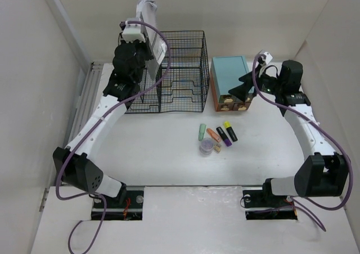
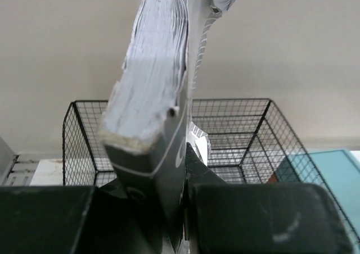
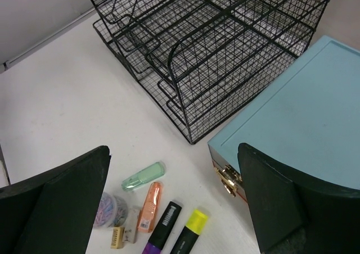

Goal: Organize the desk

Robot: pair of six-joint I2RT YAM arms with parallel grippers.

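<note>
The white desk (image 1: 157, 153) carries a black wire organizer (image 1: 174, 68) and a teal drawer box (image 1: 229, 74). My left gripper (image 1: 135, 37) is shut on a grey book (image 1: 145, 12), held upright above the organizer's left side. In the left wrist view the book (image 2: 152, 96) stands between my fingers (image 2: 247, 214), with a spiral notebook (image 2: 208, 18) against it. My right gripper (image 1: 247, 82) is open and empty, above the front of the teal box (image 3: 304, 125). It also shows in the right wrist view (image 3: 174, 203).
In front of the teal box lie a green tube (image 3: 142, 176), an orange tube (image 3: 149, 207), a purple highlighter (image 3: 163, 227), a yellow highlighter (image 3: 190, 231), a tub of paper clips (image 3: 109, 210) and a small staple box (image 3: 118, 237). White walls enclose the desk.
</note>
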